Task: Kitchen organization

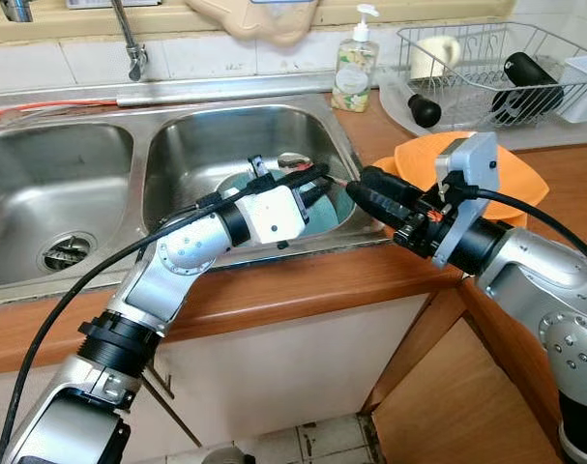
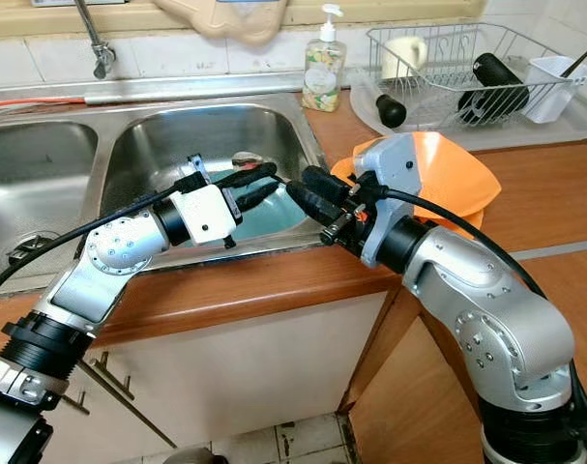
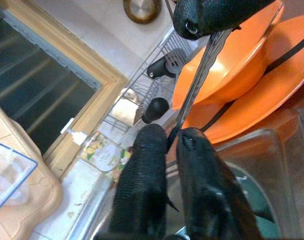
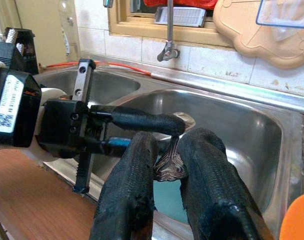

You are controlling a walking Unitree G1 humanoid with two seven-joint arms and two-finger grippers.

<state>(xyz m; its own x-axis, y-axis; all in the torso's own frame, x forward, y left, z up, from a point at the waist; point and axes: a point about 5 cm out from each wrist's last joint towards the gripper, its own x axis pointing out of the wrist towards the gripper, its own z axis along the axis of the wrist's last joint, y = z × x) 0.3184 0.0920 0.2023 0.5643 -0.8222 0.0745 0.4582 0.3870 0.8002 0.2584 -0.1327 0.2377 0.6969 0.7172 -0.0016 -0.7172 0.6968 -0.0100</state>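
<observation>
Slim steel spoon (image 4: 173, 150), ornate handle, pinched btwn both grippers' jaws.

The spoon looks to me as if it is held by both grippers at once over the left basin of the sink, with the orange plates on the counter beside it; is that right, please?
Not quite: the spoon is held over the right basin, not the left, as the left eye view shows. The rest stands: the left gripper and the right gripper both pinch it, and the orange plates sit on the counter beside it.

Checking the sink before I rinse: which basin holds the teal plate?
The right basin, nearer the dish rack: the teal plate lies in it. The left basin shows bare steel and a drain.
</observation>
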